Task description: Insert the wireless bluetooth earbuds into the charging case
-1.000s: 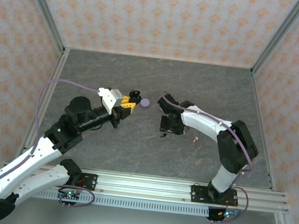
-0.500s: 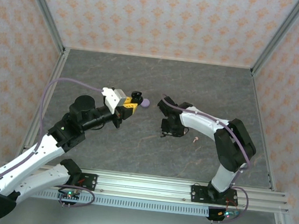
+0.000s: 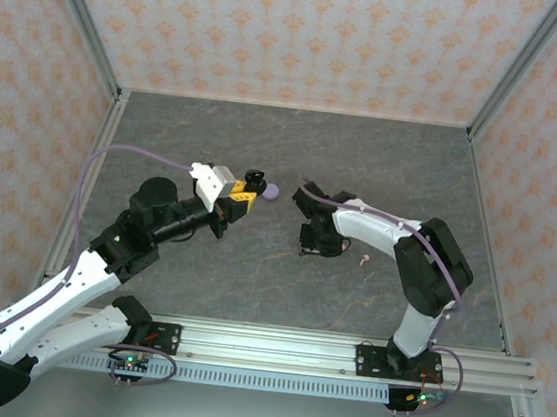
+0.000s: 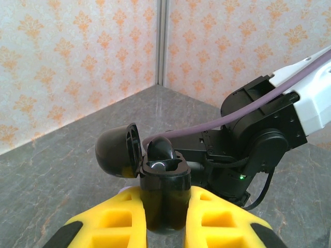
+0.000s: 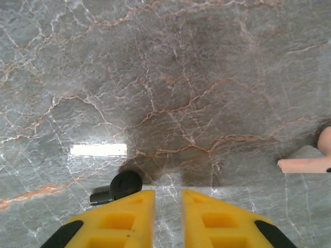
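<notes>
My left gripper (image 4: 164, 206) is shut on the black charging case (image 4: 164, 192), held upright above the table. The case's lid (image 4: 118, 151) hangs open to the left, and a black earbud (image 4: 161, 151) sits in one socket. In the top view that gripper (image 3: 245, 194) and the case (image 3: 253, 179) are left of centre. My right gripper (image 5: 167, 199) is shut low over the table with nothing between its fingers. A second black earbud (image 5: 123, 184) lies on the table just outside its left finger (image 5: 129, 212). From above, the right gripper (image 3: 307, 244) is at centre.
A pale pink earbud (image 5: 306, 164) lies on the grey marble table (image 5: 170, 77) to the right of my right gripper, and from above this pink earbud (image 3: 363, 259) is beside the right forearm. A lilac puck (image 3: 270, 192) rests just beyond the held case. Patterned walls enclose the table.
My right gripper has closed from partly open, and nothing is between its fingers. The left arm has shifted slightly, still holding the case.
</notes>
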Motion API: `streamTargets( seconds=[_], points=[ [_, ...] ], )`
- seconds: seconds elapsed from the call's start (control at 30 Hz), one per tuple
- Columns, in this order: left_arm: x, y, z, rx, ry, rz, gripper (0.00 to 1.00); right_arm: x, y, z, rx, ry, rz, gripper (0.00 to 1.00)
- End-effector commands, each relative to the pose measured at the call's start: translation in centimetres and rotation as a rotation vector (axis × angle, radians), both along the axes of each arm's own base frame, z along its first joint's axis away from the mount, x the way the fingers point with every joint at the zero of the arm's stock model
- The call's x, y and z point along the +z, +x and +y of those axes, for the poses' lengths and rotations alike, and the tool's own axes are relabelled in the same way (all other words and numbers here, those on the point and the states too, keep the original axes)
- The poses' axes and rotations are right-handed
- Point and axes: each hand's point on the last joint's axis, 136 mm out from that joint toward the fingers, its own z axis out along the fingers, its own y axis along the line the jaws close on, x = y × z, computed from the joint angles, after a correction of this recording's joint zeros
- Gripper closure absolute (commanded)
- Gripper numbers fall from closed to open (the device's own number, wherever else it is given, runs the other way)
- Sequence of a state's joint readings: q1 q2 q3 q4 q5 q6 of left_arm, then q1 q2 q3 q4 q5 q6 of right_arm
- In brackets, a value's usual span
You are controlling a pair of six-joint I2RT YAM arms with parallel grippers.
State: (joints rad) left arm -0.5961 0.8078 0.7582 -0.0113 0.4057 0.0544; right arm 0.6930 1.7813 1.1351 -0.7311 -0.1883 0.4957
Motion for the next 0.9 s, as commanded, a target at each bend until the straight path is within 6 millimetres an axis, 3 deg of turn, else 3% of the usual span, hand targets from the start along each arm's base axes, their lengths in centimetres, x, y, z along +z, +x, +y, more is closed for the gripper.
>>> streamTargets(
  seconds=[0.0, 0.63, 0.87],
  points=[
    [0.5, 0.1, 0.0, 0.012, -0.004, -0.025, 1.00, 0.0, 0.8, 0.4, 0.010, 0.003, -0.015, 0.79],
    [0.2, 0.4, 0.0, 0.019, 0.005, -0.018, 1.00, -0.1, 2.2, 2.8, 0.047, 0.061, -0.010, 0.75],
    [0.1, 0.5, 0.0, 0.021, 0.006, -0.018, 1.00, 1.7, 2.5, 2.8, 0.076, 0.068, -0.045, 0.74]
  ],
)
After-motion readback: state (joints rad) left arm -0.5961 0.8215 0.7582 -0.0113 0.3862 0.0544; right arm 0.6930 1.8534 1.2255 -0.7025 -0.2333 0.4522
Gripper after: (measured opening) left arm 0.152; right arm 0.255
